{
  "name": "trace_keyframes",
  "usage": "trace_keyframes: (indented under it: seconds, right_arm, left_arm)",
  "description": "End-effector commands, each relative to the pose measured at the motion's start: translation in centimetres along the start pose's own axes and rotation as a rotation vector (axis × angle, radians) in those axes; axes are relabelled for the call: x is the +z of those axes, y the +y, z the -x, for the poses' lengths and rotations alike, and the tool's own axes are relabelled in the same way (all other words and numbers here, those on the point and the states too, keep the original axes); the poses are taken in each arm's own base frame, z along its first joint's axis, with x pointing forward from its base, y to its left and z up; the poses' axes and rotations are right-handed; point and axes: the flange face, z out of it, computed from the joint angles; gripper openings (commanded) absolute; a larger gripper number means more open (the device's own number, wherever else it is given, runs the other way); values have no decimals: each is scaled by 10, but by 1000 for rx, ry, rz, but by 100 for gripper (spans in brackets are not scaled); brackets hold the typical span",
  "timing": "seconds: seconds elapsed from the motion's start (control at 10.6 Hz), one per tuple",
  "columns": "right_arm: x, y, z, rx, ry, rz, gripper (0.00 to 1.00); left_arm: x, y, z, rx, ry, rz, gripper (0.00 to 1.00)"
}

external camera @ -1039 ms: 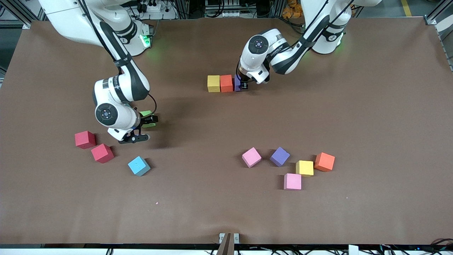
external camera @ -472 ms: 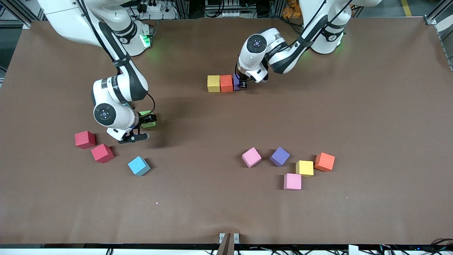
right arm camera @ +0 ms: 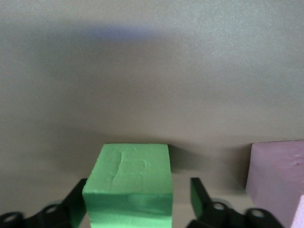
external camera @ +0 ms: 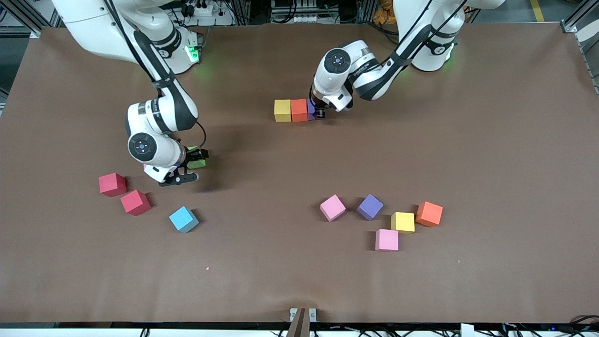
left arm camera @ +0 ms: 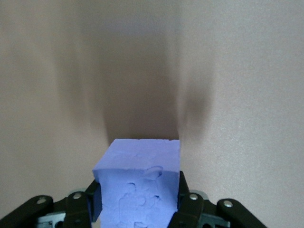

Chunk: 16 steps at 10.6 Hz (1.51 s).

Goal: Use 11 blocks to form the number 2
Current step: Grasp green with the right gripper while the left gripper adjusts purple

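Note:
A yellow block (external camera: pixel 282 110) and an orange block (external camera: pixel 299 110) stand side by side on the table, toward the robots' bases. A purple block (external camera: pixel 311 108) sits against the orange one, mostly hidden under my left gripper (external camera: pixel 319 112). In the left wrist view my left gripper (left arm camera: pixel 138 195) is shut on this purple block (left arm camera: pixel 142 154), fingers pressing both sides. My right gripper (external camera: pixel 193 165) straddles a green block (external camera: pixel 197 162) on the table. In the right wrist view the right gripper (right arm camera: pixel 137 191) is open, one finger at the green block (right arm camera: pixel 130 166) and a gap at the other.
Two red blocks (external camera: pixel 112 184) (external camera: pixel 135 202) and a light blue block (external camera: pixel 183 219) lie nearer the front camera than the green one. A pale pink block (right arm camera: pixel 278 175) sits beside the green block. Pink (external camera: pixel 332 208), purple (external camera: pixel 370 207), yellow (external camera: pixel 403 222), orange (external camera: pixel 429 214) and pink (external camera: pixel 387 240) blocks cluster toward the left arm's end.
My right gripper's fingers are still open around the green block. My left gripper has slid the purple block closer against the orange block.

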Motion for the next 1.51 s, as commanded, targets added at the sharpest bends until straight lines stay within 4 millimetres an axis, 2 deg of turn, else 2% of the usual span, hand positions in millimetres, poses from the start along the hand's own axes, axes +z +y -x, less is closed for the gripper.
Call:
trace_keyframes:
  seconds: [0.0, 0.09, 0.28, 0.38, 0.57, 0.76, 0.94, 1.13, 1.32, 1.42]
  right_arm:
    - [-4, 0, 3, -25, 13, -15, 34]
    - [-10, -1, 2, -31, 20, -15, 27]
    - [-34, -3, -6, -31, 32, -17, 25]
    - [-48, -5, -13, -25, 22, -21, 24]
    - [-76, -20, -27, -18, 38, -66, 24]
    - [-80, -39, -41, -11, 35, -113, 24]
    - [-78, -66, -48, 4, 33, -143, 24]
    - [-75, -120, -50, 71, 27, -126, 24]
    - [-72, -175, -54, 140, 32, -117, 24]
    - [-74, -208, -61, 168, 47, -117, 24]
  left_arm:
    - [0, 0, 5, 10, -3, 15, 84]
    - [-1, 4, 3, 3, -2, 20, 100]
    - [-6, 8, 2, 1, -2, 30, 100]
    - [-15, 11, 1, 5, 16, 39, 100]
    - [-44, 17, 11, 8, 58, 49, 100]
    - [-74, 9, 27, 30, 29, 94, 100]
    - [-84, 13, 28, 36, 41, 98, 100]
    - [-100, 43, 13, 104, 82, 78, 100]
    - [-117, 74, -13, 195, 103, 72, 100]
    - [-125, 96, -29, 227, 93, 75, 100]
